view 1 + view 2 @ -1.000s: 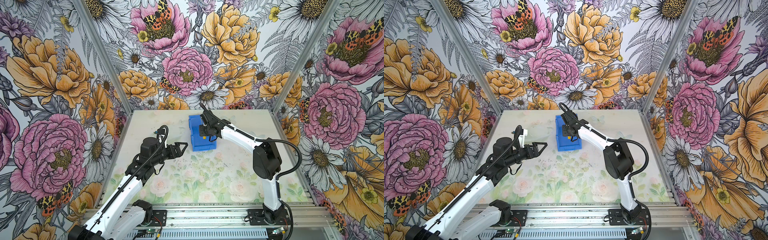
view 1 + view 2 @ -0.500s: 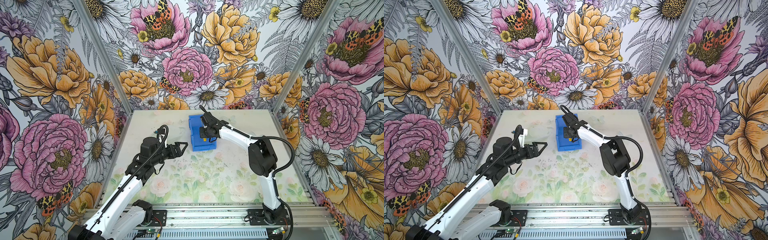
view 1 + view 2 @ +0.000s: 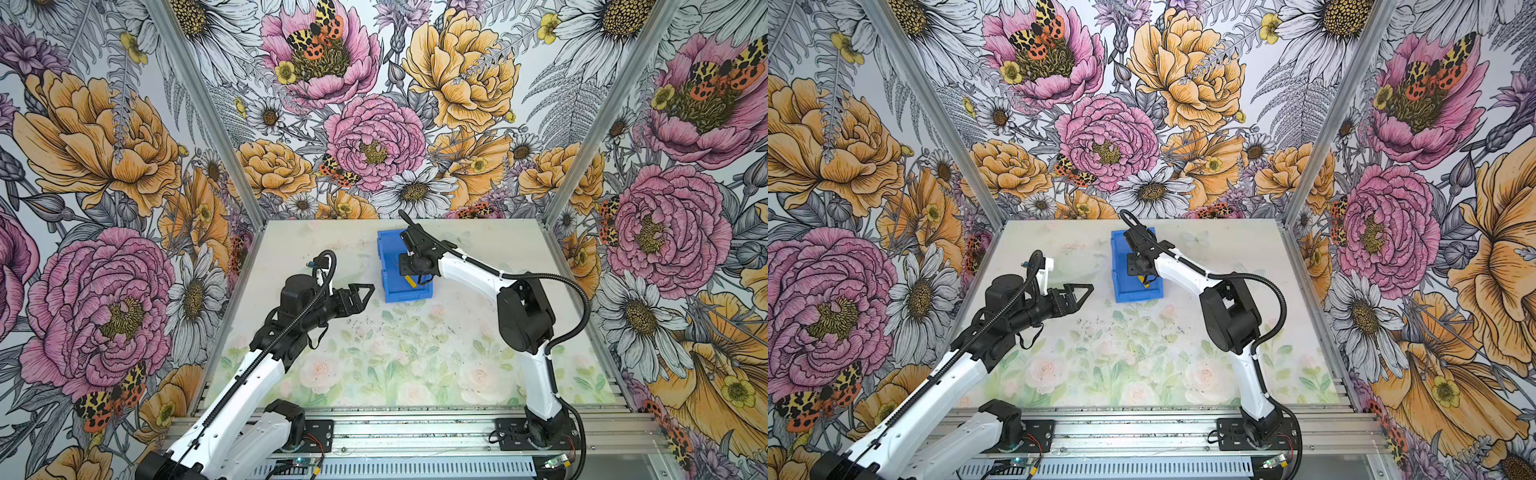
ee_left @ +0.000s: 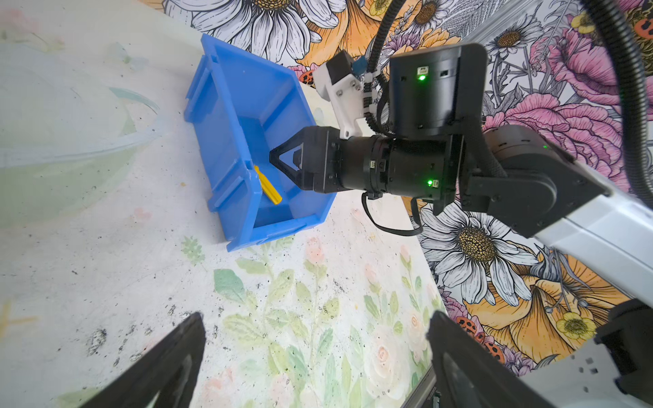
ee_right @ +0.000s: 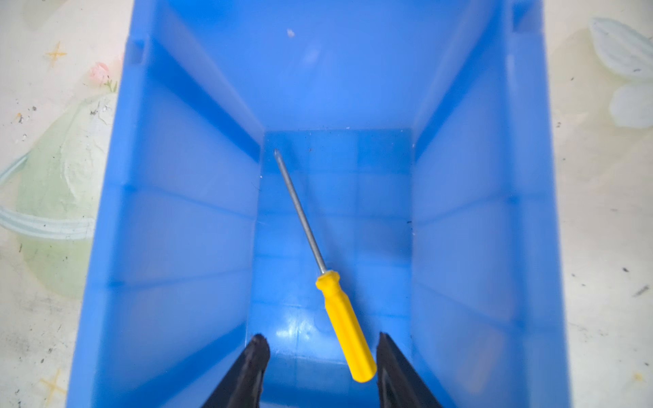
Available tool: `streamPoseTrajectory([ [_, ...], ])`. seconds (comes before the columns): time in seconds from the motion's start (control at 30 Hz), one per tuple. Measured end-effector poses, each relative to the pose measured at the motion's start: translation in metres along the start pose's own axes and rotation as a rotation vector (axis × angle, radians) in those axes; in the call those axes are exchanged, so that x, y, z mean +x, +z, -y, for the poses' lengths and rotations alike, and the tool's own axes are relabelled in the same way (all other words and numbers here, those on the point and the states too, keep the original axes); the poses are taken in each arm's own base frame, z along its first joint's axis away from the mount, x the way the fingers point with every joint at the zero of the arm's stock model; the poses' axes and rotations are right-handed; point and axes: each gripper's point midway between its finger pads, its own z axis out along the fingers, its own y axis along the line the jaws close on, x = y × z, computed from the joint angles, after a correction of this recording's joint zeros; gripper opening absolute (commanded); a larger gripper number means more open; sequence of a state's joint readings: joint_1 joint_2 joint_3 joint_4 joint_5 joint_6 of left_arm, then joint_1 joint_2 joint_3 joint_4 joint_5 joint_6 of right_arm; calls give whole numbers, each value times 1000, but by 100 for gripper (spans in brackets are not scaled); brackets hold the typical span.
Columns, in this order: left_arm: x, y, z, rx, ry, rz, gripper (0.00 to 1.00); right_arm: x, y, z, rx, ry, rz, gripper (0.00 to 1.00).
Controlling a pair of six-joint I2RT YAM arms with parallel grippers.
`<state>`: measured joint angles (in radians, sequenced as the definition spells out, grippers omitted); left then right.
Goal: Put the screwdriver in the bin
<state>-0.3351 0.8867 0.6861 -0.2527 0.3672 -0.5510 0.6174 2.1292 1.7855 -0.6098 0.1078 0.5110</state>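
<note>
Right gripper [image 5: 319,356]: jaws spread, above the bin [image 5: 459,219], gripping nothing. Screwdriver [image 5: 344,325]: loose inside bin, yellow handle near the fingertips [image 5: 258,349], shaft angled toward a far corner. Left gripper [image 3: 365,291]: jaws apart, empty, beside bin [image 3: 386,259].
</note>
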Motion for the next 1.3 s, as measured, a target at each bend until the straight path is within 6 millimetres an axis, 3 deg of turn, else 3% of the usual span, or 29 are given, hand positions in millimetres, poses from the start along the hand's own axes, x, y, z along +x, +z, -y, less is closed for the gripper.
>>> streamPoseTrajectory([
  [0.13,-3,-2,-13,-68,9,23,99,-15,-29,-6,-12,-20,61,68],
  [0.27,-10,-6,-37,-184,8,63,99,-28,-79,-1,-14,-26,146,76],
  [0.37,-17,-10,-55,-265,13,94,99,-27,-114,10,0,-25,198,81],
  [0.4,-19,-11,-61,-288,12,102,99,-25,-123,14,10,-23,211,86],
  [0.43,-20,-12,-65,-308,11,109,99,-22,-131,19,20,-17,223,99],
  [0.5,-24,-16,-76,-352,4,128,99,-14,-144,30,48,-23,238,99],
  [0.67,-30,-26,-97,-449,5,169,99,13,-168,71,151,-7,263,99],
  [0.83,-25,-34,-118,-549,7,174,99,43,-190,125,278,62,298,99],
  [1.07,-25,-63,-168,-797,9,267,99,100,-219,230,548,283,379,99],
  [1.2,-17,-74,-191,-890,79,315,99,128,-218,271,655,302,403,99],
  [1.3,-20,-78,-205,-946,131,341,99,134,-206,285,666,249,392,99],
])
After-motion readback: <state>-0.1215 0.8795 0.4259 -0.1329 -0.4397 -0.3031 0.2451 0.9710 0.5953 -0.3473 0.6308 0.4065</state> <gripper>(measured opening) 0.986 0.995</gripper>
